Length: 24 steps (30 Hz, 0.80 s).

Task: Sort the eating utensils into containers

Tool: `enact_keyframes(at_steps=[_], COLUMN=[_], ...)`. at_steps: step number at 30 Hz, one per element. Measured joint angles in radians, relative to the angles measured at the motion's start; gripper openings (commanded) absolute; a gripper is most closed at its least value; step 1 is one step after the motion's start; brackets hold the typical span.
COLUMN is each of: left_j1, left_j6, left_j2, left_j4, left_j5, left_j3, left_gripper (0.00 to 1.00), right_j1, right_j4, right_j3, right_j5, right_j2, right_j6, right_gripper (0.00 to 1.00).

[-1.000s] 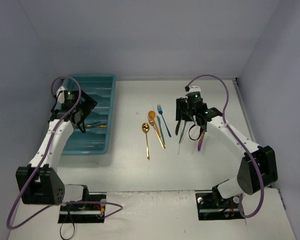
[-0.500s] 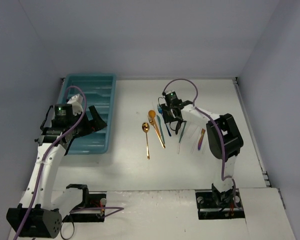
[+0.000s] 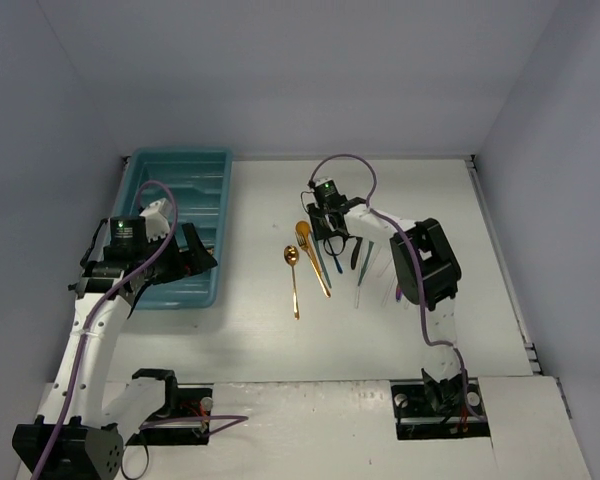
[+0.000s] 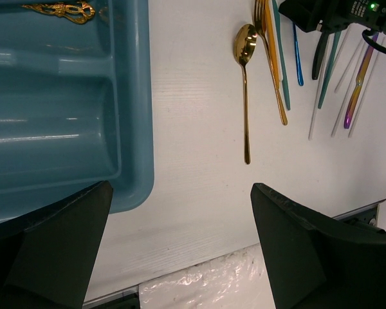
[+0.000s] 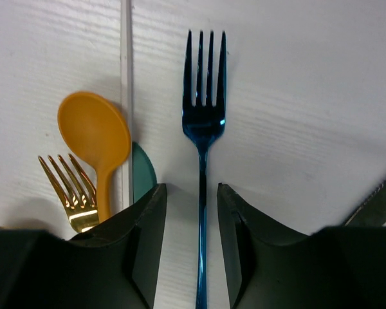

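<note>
Teal tray (image 3: 180, 154) lay at ten o'clock on the white counter (image 3: 280, 335) in the top view, the left gripper (image 4: 180, 219) spread wide and empty over its near right corner, while the loose utensils lay mid-counter, nearer the right arm. The right wrist view showed the right gripper (image 5: 190, 188), fingers apart, straddling the handle of the blue fork (image 5: 203, 122), whose long axis ran six to twelve, tines at twelve. Only the left wrist view showed a gold piece (image 4: 61, 11) already inside the tray.
</note>
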<state>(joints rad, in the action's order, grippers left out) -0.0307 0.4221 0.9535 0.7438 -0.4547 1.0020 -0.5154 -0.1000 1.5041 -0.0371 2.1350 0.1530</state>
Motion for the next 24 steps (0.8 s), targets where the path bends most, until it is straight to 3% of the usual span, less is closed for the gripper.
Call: enact_keyframes(at_steps=[8, 18, 24], left_j1=[0.000, -0.001, -0.080], left_j6=[0.000, 0.037, 0.109], left_j2=[-0.005, -0.007, 0.000], left_j4=[0.003, 0.009, -0.011], left_j5=[-0.022, -0.075, -0.076], left_j3=[-0.002, 0.003, 0.073], left_gripper=[0.87, 0.87, 0.87], right_j1=[0.015, 0.034, 0.034], right_j4=[0.044, 0.024, -0.028], right_j3=[0.034, 0.018, -0.031], right_j5=[0.000, -0.037, -0.024], right_j2=[0.035, 0.013, -0.157], right_j6=[0.007, -0.006, 0.005], right_gripper=[0.01, 0.00, 0.00])
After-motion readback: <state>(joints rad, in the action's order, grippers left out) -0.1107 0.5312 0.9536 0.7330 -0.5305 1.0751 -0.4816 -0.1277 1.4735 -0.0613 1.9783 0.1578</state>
